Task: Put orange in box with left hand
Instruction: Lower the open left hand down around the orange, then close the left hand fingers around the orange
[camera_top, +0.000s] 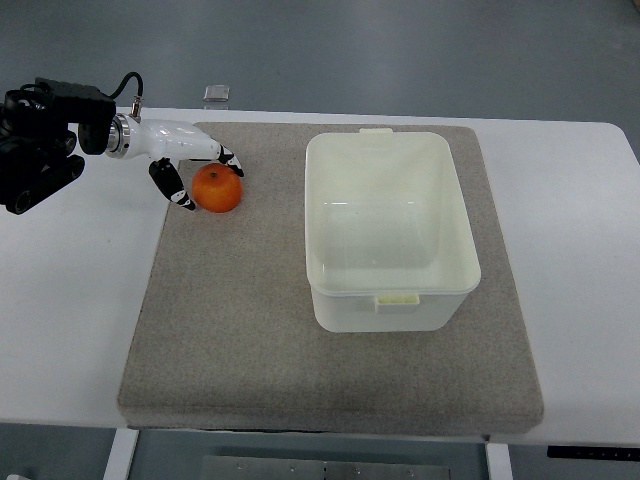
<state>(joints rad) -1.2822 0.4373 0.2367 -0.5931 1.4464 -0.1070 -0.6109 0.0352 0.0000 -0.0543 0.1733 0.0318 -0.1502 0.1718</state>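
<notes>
left hand (190, 170) fingers spread around orange (217, 189) on mat (250, 330), not clamped; box (388, 228) at 3 o'clock.

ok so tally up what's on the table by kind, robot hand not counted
orange: 1
box: 1
mat: 1
small clear thing at the table's far edge: 1
total: 4
</notes>
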